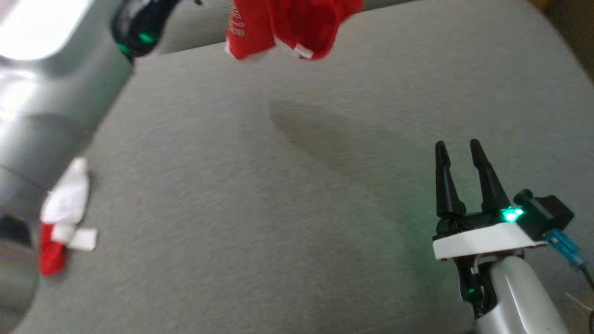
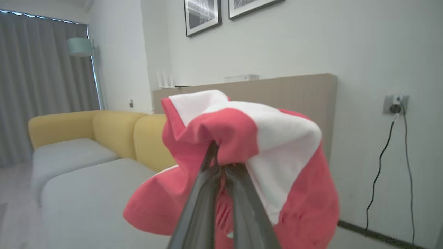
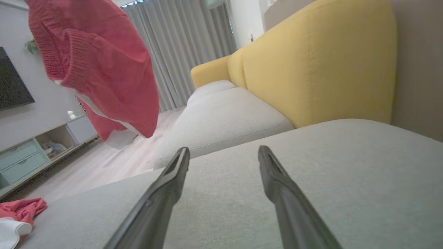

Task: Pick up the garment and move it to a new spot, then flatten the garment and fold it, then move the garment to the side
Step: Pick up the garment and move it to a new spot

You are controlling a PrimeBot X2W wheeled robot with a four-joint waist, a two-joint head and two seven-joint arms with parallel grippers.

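Note:
The garment point(image 1: 287, 25) is red with white trim and hangs bunched in the air over the far edge of the grey cushion point(image 1: 278, 208). In the left wrist view my left gripper point(image 2: 221, 166) is shut on a fold of the garment point(image 2: 270, 138), whose red and white cloth drapes around the fingers. My right gripper point(image 1: 459, 150) is open and empty low over the cushion's near right part, well away from the cloth. From the right wrist view the garment point(image 3: 100, 65) dangles at the upper left, above and beyond the open right gripper point(image 3: 223, 155).
A smaller red and white cloth point(image 1: 65, 208) lies on the cushion's left edge, beside my pale left forearm point(image 1: 46, 116). A yellow sofa back point(image 3: 311, 62) borders the cushion. A wall socket with cables point(image 2: 394, 103) and a low cabinet point(image 3: 27, 155) stand further off.

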